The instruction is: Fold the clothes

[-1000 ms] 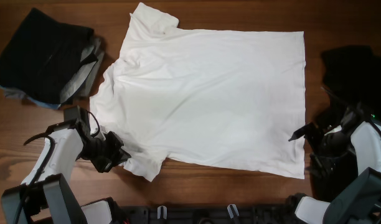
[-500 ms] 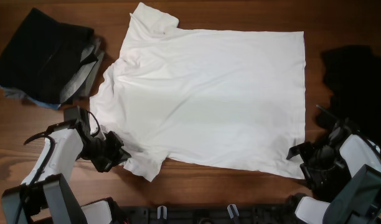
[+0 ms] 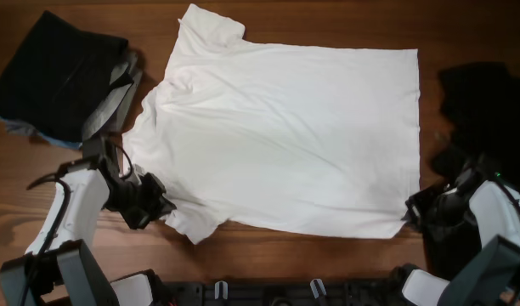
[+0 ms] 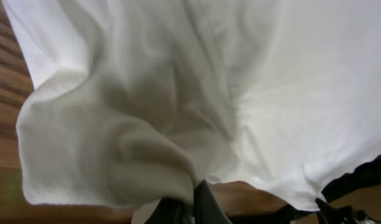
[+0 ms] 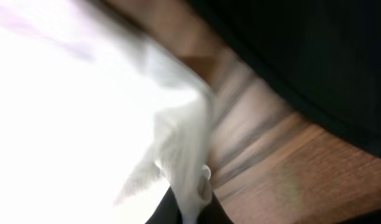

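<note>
A large white T-shirt (image 3: 277,136) lies spread flat across the table, collar to the left, hem to the right. My left gripper (image 3: 161,206) is shut on the near sleeve's edge at the lower left; in the left wrist view the white cloth (image 4: 147,124) bunches into its dark fingertips (image 4: 206,208). My right gripper (image 3: 410,212) is shut on the shirt's near hem corner at the lower right; the right wrist view shows the white fabric corner (image 5: 190,155) pinched between the fingers (image 5: 172,214). No print shows on the shirt.
A pile of black, grey and blue garments (image 3: 65,81) sits at the back left. A black garment (image 3: 485,106) lies at the right, just beyond the shirt's hem. Bare wood table (image 3: 294,255) runs along the front edge.
My right gripper has moved in onto the near hem corner and closed on it. The near hem has bunched slightly at the gripped corner. The left gripper has kept its hold and shifted slightly.
</note>
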Tool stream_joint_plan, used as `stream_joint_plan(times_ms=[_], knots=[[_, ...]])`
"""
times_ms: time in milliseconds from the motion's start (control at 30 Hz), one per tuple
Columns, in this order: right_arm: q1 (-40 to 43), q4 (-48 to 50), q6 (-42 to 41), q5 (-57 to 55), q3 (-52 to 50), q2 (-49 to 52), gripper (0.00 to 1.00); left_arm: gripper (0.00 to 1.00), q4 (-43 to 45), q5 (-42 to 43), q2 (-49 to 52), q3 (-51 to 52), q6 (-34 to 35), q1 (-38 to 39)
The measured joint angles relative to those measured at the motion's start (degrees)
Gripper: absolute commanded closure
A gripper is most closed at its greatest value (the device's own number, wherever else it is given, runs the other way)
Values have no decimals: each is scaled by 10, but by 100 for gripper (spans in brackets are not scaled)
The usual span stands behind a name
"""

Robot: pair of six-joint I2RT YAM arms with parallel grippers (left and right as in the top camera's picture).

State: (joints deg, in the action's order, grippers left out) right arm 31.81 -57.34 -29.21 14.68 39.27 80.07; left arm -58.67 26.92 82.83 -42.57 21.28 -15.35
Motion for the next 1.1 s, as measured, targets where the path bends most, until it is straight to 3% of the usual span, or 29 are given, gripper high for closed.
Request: stream_joint_plan(times_ms=[233, 400, 533, 700, 1100], knots=[[0, -39, 27, 21, 70, -57, 96, 96, -17, 1, -20, -71, -5, 0], [-2, 15, 24, 59, 70, -57, 96, 96, 59, 20, -27, -73, -7, 8], [-13, 47, -2, 70, 71, -57, 96, 96, 166, 36, -27, -75, -7, 47], [-14, 70, -29, 74, 71, -57, 96, 96, 237, 38, -27, -76, -9, 97], [-14, 182, -70, 77, 71, 3, 96, 96, 364, -37, -27, -76, -9, 111]])
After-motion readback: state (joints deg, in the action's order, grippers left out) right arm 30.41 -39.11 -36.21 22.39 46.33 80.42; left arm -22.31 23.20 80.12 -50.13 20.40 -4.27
